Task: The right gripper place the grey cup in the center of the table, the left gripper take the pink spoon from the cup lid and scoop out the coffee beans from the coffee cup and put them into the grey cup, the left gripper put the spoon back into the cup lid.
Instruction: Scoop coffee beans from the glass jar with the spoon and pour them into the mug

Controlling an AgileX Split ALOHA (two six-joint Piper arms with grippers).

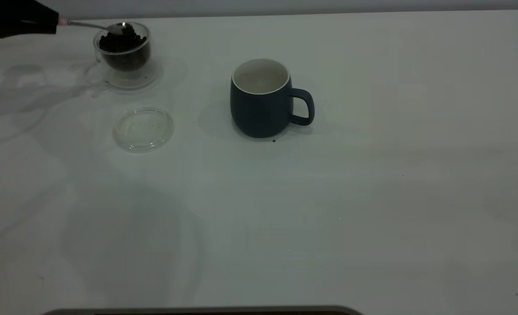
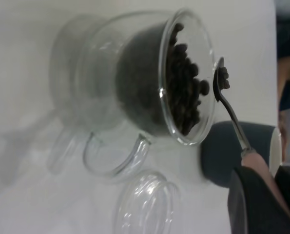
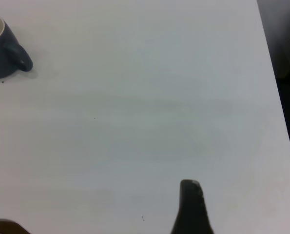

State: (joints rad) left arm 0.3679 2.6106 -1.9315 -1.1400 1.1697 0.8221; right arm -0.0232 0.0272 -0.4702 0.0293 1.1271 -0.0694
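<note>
The exterior view looked steeply down over the whole surface (image 1: 372, 197). The left wrist view sat close to the coffee cup (image 2: 135, 83). The right wrist view looked from farther off; all three shared the grey cup (image 1: 263, 98).

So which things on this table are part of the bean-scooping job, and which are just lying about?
Part of the job:
- pink spoon, bowl loaded with beans, held by the left gripper
- glass coffee cup of beans
- grey cup, mid-table
- clear cup lid, nothing on it

Just lying about:
- stray dark speck by the grey cup
</note>
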